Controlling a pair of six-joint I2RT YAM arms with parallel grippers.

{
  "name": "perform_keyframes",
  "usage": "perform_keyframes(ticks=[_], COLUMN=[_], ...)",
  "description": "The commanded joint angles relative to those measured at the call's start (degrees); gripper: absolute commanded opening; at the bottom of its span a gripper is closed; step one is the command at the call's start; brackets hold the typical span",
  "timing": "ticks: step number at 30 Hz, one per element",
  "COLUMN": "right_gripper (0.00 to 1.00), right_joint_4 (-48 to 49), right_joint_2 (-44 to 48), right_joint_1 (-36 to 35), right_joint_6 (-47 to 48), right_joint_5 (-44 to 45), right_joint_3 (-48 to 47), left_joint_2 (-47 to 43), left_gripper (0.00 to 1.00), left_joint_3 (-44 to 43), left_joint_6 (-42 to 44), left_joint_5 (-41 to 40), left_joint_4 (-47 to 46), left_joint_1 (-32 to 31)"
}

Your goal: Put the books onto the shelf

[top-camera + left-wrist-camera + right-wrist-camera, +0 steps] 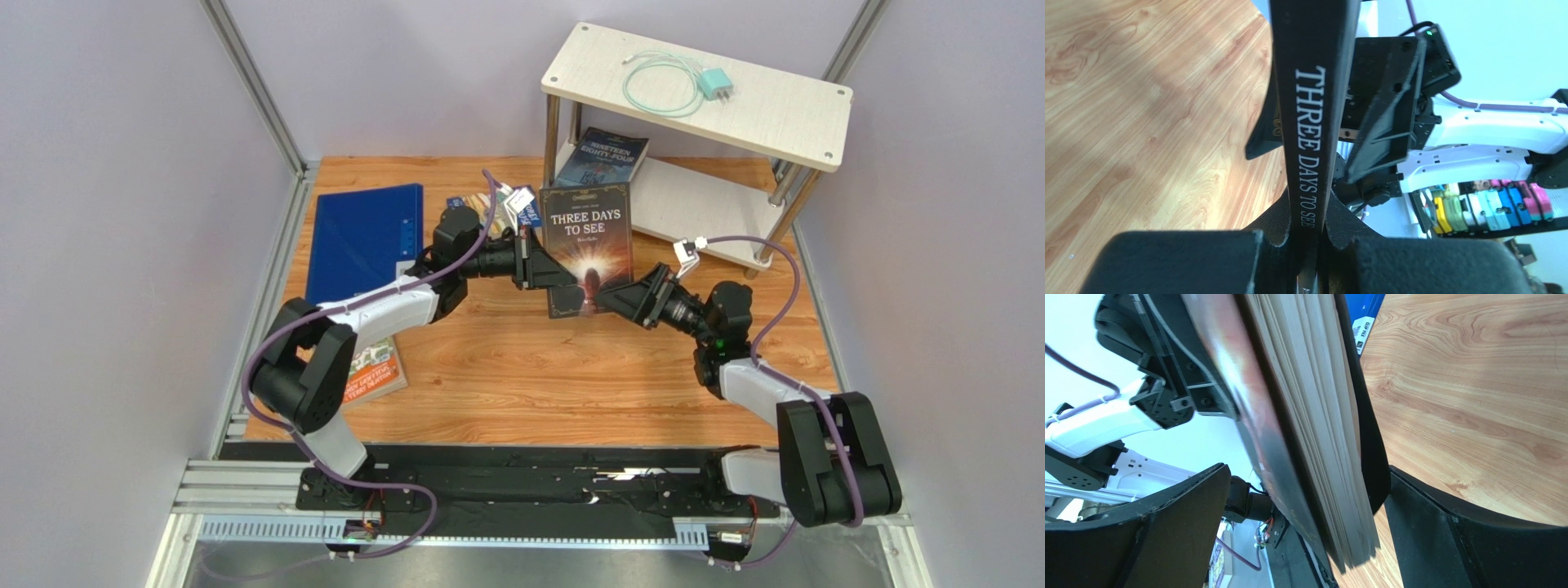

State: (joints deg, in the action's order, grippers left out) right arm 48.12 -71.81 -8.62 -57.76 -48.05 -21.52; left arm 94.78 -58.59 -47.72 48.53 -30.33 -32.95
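- "Three Days to See" point(588, 249), in front of the shelf point(785, 116): I read a glossy dark cover; the page edges are matt cream paper.
- shelf boards: whitish wood-grain, matt. Its posts point(552, 132) are shiny metal.
- table point(515, 380) under the shelf: orange wood grain, smooth, low sheen.
- folder point(362, 239), left of the shelf: smooth blue plastic, as far as I can tell.
- left gripper point(1313, 220): matt black plastic, faintly grainy.

"THREE DAYS TO SEE" printed on dark book point(586, 249) cover and spine.
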Motion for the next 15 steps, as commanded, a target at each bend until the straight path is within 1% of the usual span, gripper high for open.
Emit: perform_keyframes(ticks=[1, 3, 4, 5, 6, 7, 10, 11, 12, 13, 14, 15], right_gripper=[0.97, 0.92, 0.83, 0.7, 0.5, 0.24, 0.01, 0.0, 0.0, 0.0, 0.0, 0.0], right_joint_4=[7.3, 8.1, 8.4, 8.5, 8.3, 7.8, 4.6, 1.8, 0.6, -0.6, -2.7, -3.7], right_joint_2=[0.2, 0.4, 0.5, 0.6, 0.6, 0.8, 1.3, 1.3, 1.4, 1.3, 1.1, 0.6], right_joint_1=[-0.3, -0.3, -0.3, -0.3, -0.3, -0.3, -0.3, -0.3, -0.3, -0.3, -0.3, -0.3], right_joint_6=[-1.7, -2.1, -2.8, -3.1, -3.4, -3.4, -2.5, -1.5, -0.8, -0.2, 1.1, 1.6], right_joint_5=[1.4, 1.4, 1.7, 1.9, 2.1, 2.4, 3.3, 3.8, 4.3, 5.2, 5.7, 6.1], right_joint_3=[0.0, 0.3, 0.8, 0.9, 1.0, 1.0, 0.7, 0.0, -0.4, -0.7, -1.8, -2.6], left_joint_2=[1.5, 1.7, 1.6, 1.5, 1.2, 0.8, 0.0, -0.2, -0.4, -0.9, -1.4, -2.1], left_gripper=[0.0, 0.0, 0.0, 0.0, 0.0, 0.0, 0.0, 0.0, 0.2, 0.34, 0.44, 0.58], left_joint_3=[-2.8, -3.0, -3.1, -3.5, -3.6, -3.6, -4.0, -4.3, -4.4, -4.7, -5.2, -5.3], left_joint_6=[-1.1, 0.5, 1.2, 2.9, 3.7, 4.2, 6.1, 7.1, 7.7, 8.5, 10.8, 12.2], left_joint_5=[2.4, 1.4, 1.1, 0.7, 0.1, -0.5, -1.8, -3.0, -3.9, -5.0, -8.9, -11.3], left_joint_4=[-7.4, -5.8, -4.8, -2.5, -1.4, -0.7, 2.5, 4.6, 5.9, 7.9, 13.6, 16.6], left_joint_1=[0.1, 0.3, 0.5, 0.6, 0.9, 1.0, 1.8, 2.0, 2.3, 2.8, 3.2, 3.3])
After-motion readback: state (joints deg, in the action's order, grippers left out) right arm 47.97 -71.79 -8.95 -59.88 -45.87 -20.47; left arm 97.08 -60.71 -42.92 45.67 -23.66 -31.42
